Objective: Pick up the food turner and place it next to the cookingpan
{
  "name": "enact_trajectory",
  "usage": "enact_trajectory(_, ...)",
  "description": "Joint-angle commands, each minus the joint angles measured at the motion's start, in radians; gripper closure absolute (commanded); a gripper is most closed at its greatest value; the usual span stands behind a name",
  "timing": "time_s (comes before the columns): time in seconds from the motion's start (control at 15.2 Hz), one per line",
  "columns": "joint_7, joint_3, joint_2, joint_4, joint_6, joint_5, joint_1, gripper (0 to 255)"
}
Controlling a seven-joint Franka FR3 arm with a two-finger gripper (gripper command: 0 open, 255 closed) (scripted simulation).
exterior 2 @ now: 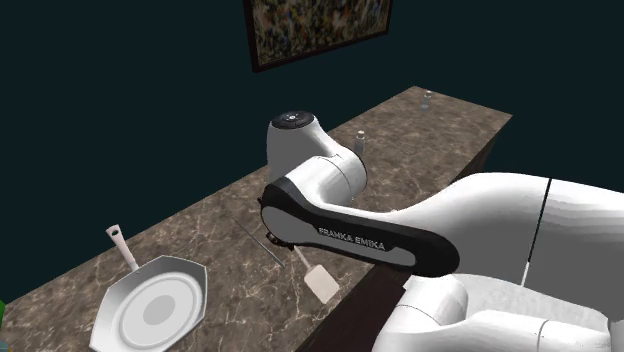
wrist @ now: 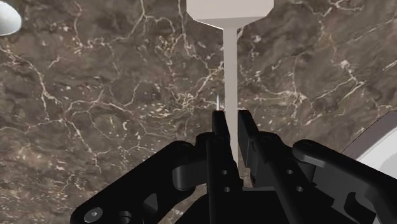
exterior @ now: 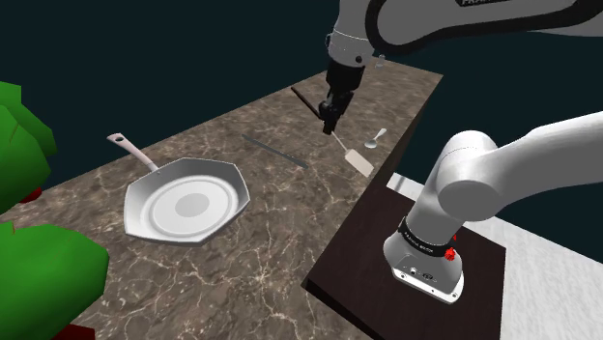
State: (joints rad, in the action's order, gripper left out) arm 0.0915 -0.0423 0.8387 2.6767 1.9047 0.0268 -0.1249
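Gripper [exterior: 330, 124] is clamping the handle of the food turner [exterior: 360, 161], right of centre in the shoulder view, well apart from the cooking pan [exterior: 184, 208] at the left. It is seeming light, stiff, slippery; a mid-handle hold is suiting it.

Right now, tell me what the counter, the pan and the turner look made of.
Counter: polished stone, probably marble, since it is brown with pale branching veins.
Pan: metal, perhaps steel or aluminium, going by its silvery grey surface with a soft sheen.
Turner: unclear. The blade and shaft are flat matte beige, so it could be plastic or coated metal.
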Motion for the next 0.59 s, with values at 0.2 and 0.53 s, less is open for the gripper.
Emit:
enact_trajectory(0.2, 0.121, -0.109, 0.098, 0.047, -0.049, 0.084, -0.074, 255)
enact_trajectory(0.53, 0.175, -0.163, 0.124, 0.08, -0.041, 0.129, -0.111, 255)
